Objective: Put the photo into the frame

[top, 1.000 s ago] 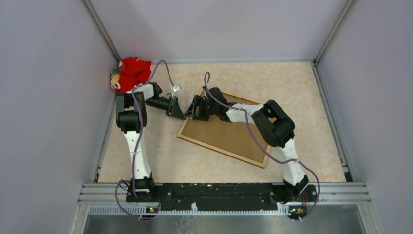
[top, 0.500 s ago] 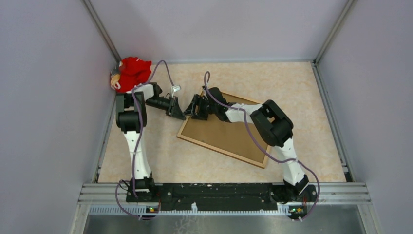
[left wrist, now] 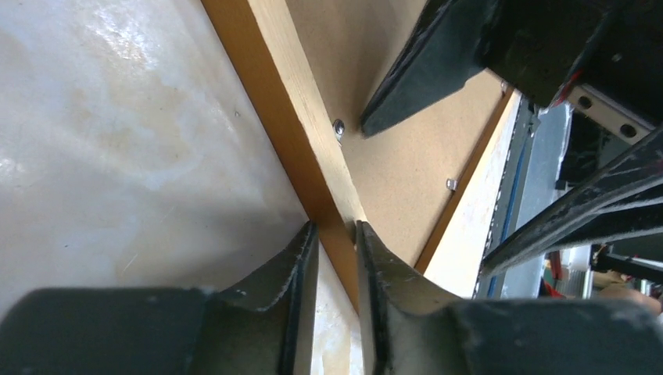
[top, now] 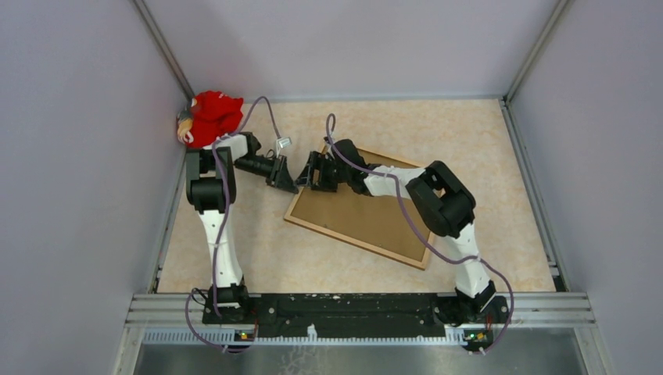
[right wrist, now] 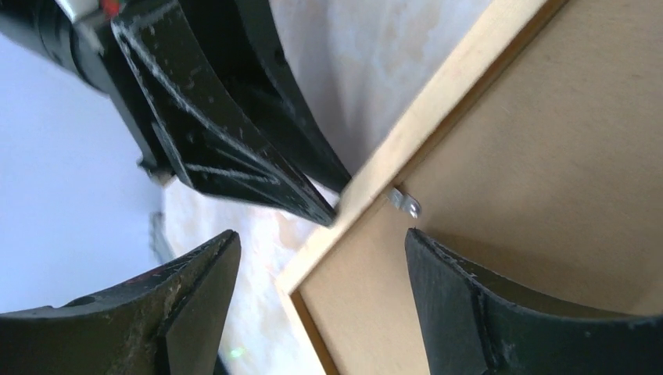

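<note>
The frame [top: 353, 243] lies back-up and slanted on the table, with the brown backing board [top: 375, 215] inside it. The photo is hidden. My left gripper [top: 288, 181] is at the frame's left end. In the left wrist view it [left wrist: 335, 234] is shut on the golden moulding [left wrist: 289, 101], one finger on each side. My right gripper [top: 313, 173] hovers open just over the same corner. In the right wrist view it [right wrist: 320, 234] spans the moulding [right wrist: 438, 94] and the board [right wrist: 532, 156], next to a small metal tab [right wrist: 406, 201]. It holds nothing.
A red plush item [top: 213, 116] sits in the far left corner by the wall. The two grippers are nearly touching; the left fingers [right wrist: 234, 148] fill the upper right wrist view. Another metal clip [left wrist: 452, 184] sits on the frame's far rail.
My right gripper has opened slightly wider. The left gripper and the frame have not moved.
</note>
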